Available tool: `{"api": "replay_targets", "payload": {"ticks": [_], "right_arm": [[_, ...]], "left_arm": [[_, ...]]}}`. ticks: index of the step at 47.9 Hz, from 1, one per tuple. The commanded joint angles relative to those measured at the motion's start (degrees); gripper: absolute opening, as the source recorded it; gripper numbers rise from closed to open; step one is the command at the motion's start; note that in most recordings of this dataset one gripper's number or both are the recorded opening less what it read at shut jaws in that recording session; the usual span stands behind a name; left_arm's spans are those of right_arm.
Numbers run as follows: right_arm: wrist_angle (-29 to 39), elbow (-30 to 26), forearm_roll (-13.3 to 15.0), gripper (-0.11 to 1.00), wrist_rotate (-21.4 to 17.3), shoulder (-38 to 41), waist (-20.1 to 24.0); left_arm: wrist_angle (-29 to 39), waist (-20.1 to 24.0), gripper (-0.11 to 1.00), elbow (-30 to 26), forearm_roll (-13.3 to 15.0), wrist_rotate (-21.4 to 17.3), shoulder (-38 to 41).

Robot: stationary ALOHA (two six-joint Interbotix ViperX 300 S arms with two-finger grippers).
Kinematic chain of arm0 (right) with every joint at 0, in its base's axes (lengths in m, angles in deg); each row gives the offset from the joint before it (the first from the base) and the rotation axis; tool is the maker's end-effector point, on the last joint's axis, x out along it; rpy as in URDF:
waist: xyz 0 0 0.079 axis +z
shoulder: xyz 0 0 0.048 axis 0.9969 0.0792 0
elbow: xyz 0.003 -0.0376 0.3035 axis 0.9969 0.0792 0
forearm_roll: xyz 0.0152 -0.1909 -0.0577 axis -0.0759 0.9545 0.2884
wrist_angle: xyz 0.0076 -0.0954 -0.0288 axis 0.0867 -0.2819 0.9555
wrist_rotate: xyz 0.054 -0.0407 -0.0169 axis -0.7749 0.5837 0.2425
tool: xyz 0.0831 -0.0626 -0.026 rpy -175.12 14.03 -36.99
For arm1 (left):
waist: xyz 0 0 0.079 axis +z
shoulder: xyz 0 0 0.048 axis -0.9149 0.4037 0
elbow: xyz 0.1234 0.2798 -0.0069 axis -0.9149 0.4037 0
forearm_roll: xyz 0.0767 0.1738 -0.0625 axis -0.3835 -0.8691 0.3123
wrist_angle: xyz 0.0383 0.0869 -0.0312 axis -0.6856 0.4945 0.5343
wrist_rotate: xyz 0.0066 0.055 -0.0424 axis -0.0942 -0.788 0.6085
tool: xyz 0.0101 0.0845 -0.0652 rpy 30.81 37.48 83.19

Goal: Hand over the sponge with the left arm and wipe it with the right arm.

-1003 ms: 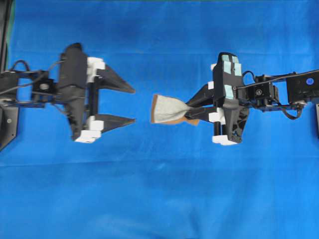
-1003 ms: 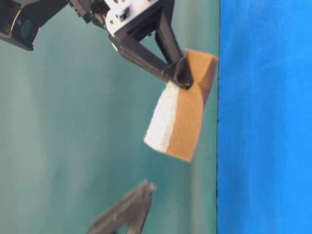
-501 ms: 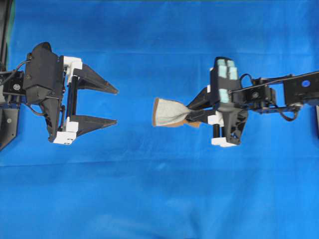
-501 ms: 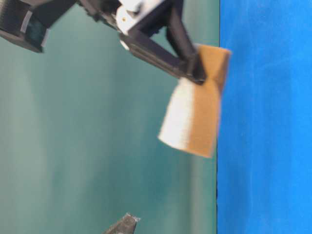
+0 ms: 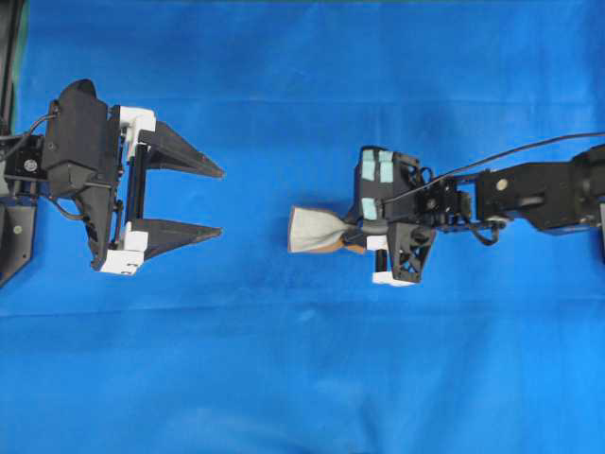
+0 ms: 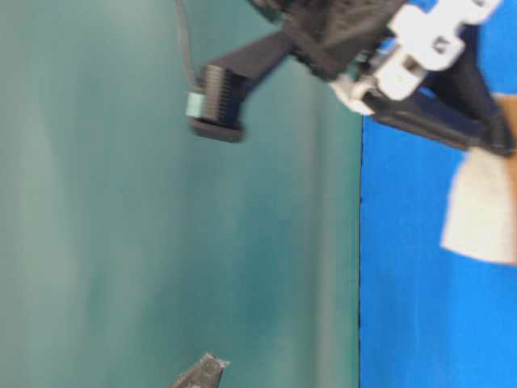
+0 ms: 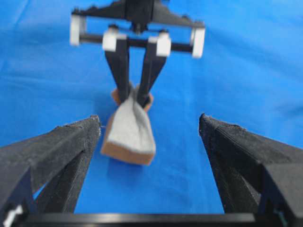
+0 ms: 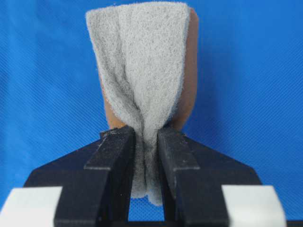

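The sponge (image 5: 317,230) has a grey-white face over an orange-tan layer and is pinched at one end. My right gripper (image 5: 352,234), the one with teal patches, is shut on it. In the right wrist view the pad (image 8: 142,61) fans out beyond the closed fingers (image 8: 113,151). It hangs low over the blue cloth (image 5: 302,378); I cannot tell if it touches. My left gripper (image 5: 221,201) stands wide open at the left, well apart from the sponge. The left wrist view shows the sponge (image 7: 129,132) ahead, between the spread fingers (image 7: 71,142).
Blue cloth covers the whole table. A black frame (image 5: 9,236) sits at the left edge behind the left arm. A thin cable (image 5: 529,149) runs along the right arm. In the table-level view a green wall (image 6: 121,202) fills the left side.
The right arm has tilted down and carried the sponge lower toward the cloth. The left gripper drew back leftward early in the second, then held still, open.
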Motion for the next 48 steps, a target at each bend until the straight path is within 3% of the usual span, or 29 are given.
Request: {"api": "replay_targets", "payload": {"ticks": [1,14,24,35,48], "right_arm": [[-0.62,-1.41,0.0,0.24,0.0,0.53,0.0],[0.35,-1.76,-0.09,0.24,0.18,0.79,-1.41],[2.99,-1.76,0.44,0.23,0.97,0.35,-8.26],[2.99,-1.67,3.08,0.23,2.02,-0.09,-14.33],[2.11,-1.67,3.34,0.23,2.2,-0.09,-14.94]], "left_arm": [[-0.62,-0.18,0.82,0.18,-0.09,-0.09,-0.62],[-0.53,-0.18,0.82,0.18,-0.09,-0.18,-0.53],[-0.62,-0.18,0.82,0.18,0.0,-0.26,-0.62],[-0.62,-0.18,0.82,0.18,-0.09,-0.26,-0.62],[-0.62,-0.18,0.82,0.09,-0.09,-0.26,-0.35]]}}
